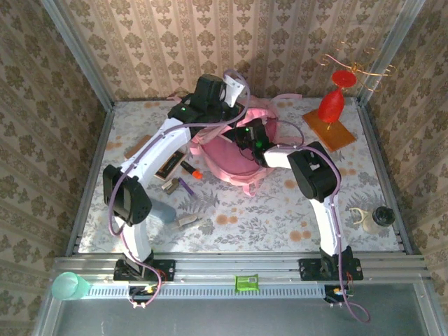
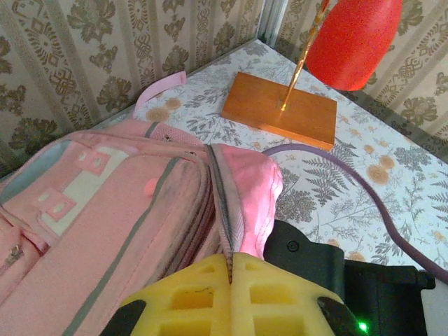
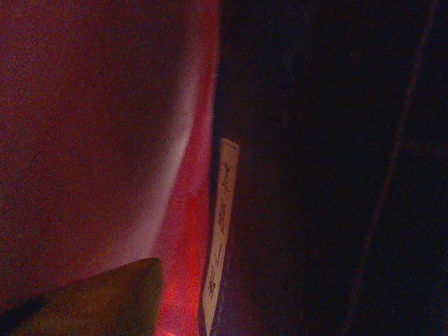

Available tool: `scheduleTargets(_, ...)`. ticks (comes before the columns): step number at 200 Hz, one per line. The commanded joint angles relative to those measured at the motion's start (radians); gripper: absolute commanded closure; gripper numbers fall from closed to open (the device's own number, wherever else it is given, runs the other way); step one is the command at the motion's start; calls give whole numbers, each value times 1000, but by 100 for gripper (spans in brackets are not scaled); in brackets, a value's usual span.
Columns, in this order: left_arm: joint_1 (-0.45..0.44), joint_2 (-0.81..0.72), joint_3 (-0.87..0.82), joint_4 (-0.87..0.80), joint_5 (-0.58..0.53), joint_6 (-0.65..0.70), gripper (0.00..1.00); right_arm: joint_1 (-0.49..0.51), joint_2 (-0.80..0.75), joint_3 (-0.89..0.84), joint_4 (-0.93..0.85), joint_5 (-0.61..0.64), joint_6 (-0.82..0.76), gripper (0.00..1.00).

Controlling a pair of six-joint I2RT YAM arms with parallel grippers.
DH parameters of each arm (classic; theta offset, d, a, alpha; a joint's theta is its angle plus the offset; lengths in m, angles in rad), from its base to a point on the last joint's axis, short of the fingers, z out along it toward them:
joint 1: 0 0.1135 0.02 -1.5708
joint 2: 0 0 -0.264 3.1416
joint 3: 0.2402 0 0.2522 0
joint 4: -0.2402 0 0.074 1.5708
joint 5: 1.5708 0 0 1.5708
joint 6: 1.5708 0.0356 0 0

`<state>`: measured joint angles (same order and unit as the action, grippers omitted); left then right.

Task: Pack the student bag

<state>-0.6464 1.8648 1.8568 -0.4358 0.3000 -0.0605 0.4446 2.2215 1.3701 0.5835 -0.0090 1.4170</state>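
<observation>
The student bag (image 1: 227,166) lies mid-worktop (image 1: 280,210), toward the far side. The left claw (image 2: 231,271) is pressed together, clamped on the fabric edge of the bag's opening. The right claw (image 1: 243,136) sits inside the bag, in darkness; it is partly apart.

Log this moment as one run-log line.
left tool: shut on student bag zip edge | right tool: reaching into bag, partly open
</observation>
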Motion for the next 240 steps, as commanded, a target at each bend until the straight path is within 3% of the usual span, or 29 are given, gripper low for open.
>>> scheduleTargets(1, 9, 13, 31, 56, -5, -50, 100, -15, -138, -91, -119, 28, -162, 36)
scheduleTargets(40, 30, 26, -7, 79, 27, -87, 96, -38, -494, -377, -212, -17, -414, 31)
scheduleTargets(50, 33, 22, -23, 72, 39, -85, 87, -37, -591, -432, -275, -14, -479, 31)
scheduleTargets(61, 37, 3, -60, 62, 34, -83, 70, -34, -689, -484, -358, 0, -557, 31)
scheduleTargets(79, 65, -72, -202, 77, -38, -110, 48, -19, -839, -550, -531, 106, -671, 31)
scheduleTargets(99, 138, -219, -464, 166, -158, -196, 34, -2, -989, -638, -590, 185, -751, 31)
scheduleTargets(113, 253, -334, -650, 212, -252, -297, 28, 20, -1048, -664, -605, 205, -807, 31)
scheduleTargets(137, 499, -459, -917, 294, -290, -483, 20, 64, -1051, -657, -587, 193, -870, 30)
scheduleTargets(159, 656, -424, -975, 294, -256, -538, 13, 73, -978, -634, -542, 136, -871, 30)
scheduleTargets(187, 680, -288, -899, 227, -330, -504, 11, 75, -893, -611, -498, 72, -863, 30)
scheduleTargets(240, 677, -67, -765, 189, -321, -510, 19, 71, -879, -630, -484, 63, -872, 29)
